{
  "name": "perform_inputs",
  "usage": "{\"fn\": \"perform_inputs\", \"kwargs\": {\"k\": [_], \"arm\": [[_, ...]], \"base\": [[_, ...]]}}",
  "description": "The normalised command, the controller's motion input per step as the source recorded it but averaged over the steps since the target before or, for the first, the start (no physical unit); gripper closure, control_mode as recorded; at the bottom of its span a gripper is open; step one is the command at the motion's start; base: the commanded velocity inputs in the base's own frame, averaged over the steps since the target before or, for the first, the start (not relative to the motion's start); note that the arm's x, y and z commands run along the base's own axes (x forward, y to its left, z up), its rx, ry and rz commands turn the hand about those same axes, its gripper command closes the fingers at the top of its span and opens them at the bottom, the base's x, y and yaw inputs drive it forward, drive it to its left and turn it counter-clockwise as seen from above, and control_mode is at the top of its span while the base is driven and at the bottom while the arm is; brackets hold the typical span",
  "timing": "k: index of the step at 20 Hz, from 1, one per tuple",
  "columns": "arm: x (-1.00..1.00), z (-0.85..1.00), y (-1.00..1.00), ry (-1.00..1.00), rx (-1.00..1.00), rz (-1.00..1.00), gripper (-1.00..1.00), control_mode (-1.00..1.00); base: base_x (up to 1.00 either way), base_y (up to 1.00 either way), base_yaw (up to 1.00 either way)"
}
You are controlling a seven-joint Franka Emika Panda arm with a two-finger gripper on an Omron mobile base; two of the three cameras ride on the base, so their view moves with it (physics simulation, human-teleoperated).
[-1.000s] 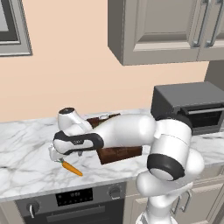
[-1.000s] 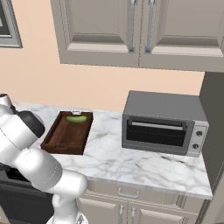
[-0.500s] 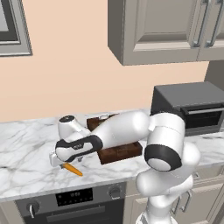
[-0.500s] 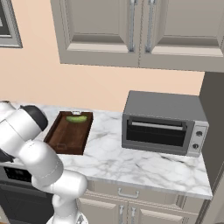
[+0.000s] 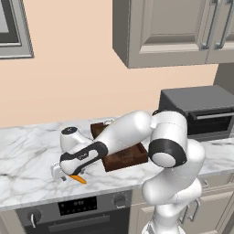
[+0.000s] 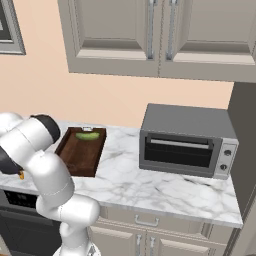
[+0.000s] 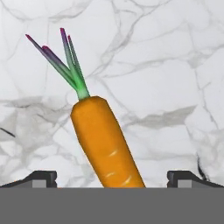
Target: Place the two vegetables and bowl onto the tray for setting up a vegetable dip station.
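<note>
The short dark green cucumber [image 6: 88,135] already lies at the far end of the dark brown wooden tray [image 6: 68,161]. The slim orange carrot [image 7: 105,142] lies on the white marble worktop [image 7: 166,70], pointing to 11 o'clock, between the fingertips of the wide open gripper [image 7: 112,177]. Carrot and bowl are not yet placed.

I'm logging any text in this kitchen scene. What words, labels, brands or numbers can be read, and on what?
No readable text anywhere.
Oven panel: a dark display with faint marks, too small to read.
Toaster oven: two knobs on its right side, no legible marks.
Carrot, tray, cucumber, cabinets and counter: no lettering.
</note>
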Motion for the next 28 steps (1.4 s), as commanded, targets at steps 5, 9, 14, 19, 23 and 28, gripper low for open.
{"fn": "perform_inputs", "kwargs": {"k": [5, 9, 14, 19, 23, 28], "arm": [[0.0, -0.12, 0.0, 0.0, 0.0, 0.0, -1.0, -1.0], [0.06, -0.15, 0.04, 0.0, 0.0, 0.0, 1.0, -1.0], [0.0, 0.0, 0.0, 0.0, 0.0, 0.0, 1.0, -1.0], [0.07, 0.13, -0.02, 0.0, 0.0, 0.01, 1.0, -1.0], [0.08, 0.62, 0.0, 0.0, 0.0, 0.01, 1.0, -1.0], [0.04, 0.61, 0.0, 0.0, 0.0, 0.0, 1.0, -1.0]], "base": [[0.0, 0.0, 0.0], [0.0, 0.0, 0.0], [0.0, 0.0, 0.0], [0.0, 0.0, 0.0], [0.0, 0.0, 0.0], [0.0, 0.0, 0.0]]}}
